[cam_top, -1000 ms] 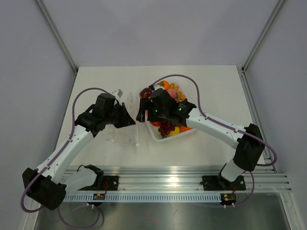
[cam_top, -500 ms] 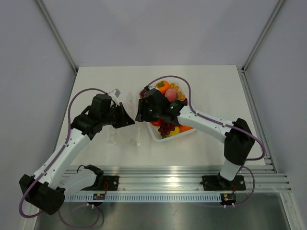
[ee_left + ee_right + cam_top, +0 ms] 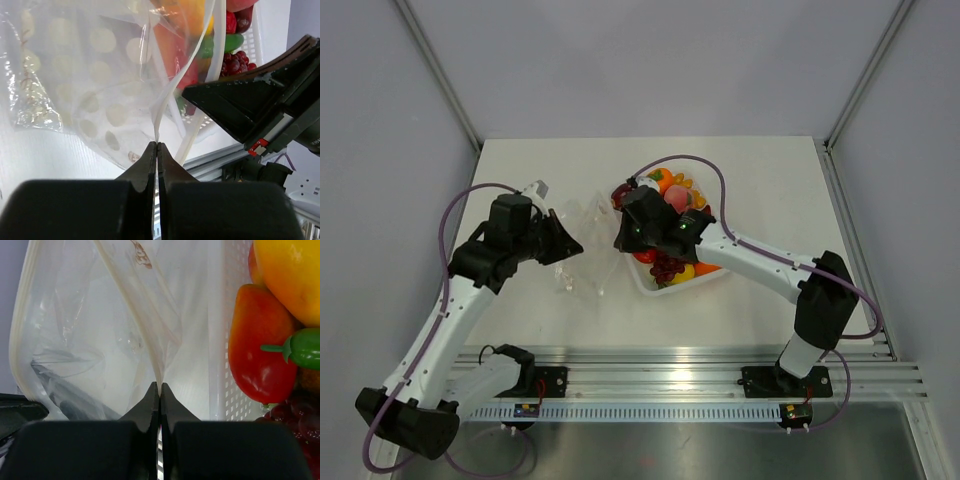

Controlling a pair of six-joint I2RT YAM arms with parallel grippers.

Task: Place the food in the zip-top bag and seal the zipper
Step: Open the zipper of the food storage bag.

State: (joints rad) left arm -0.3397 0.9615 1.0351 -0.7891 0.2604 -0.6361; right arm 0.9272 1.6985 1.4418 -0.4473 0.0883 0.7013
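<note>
The clear zip-top bag [image 3: 588, 248] hangs stretched between my two grippers, just left of the tray. My left gripper [image 3: 571, 246] is shut on one side of the bag's mouth; in the left wrist view its jaws [image 3: 157, 146] pinch the pale zipper strip [image 3: 172, 85]. My right gripper [image 3: 619, 243] is shut on the opposite side, its jaws [image 3: 160, 386] clamping the bag film [image 3: 100, 315]. The food [image 3: 668, 262] lies piled in the tray: purple grapes, red, orange and yellow pieces. A red piece [image 3: 257, 355] and a yellow one show beside the right gripper. I see no food inside the bag.
The white perforated tray [image 3: 647, 283] sits at the table's middle right, its wall [image 3: 220, 340] close beside the right gripper. The right arm's cable loops over the tray. An aluminium rail [image 3: 670, 365] runs along the near edge.
The right gripper has closed onto the bag's edge. The left arm has drawn back to the left with its side of the bag, pulling the mouth wider.
</note>
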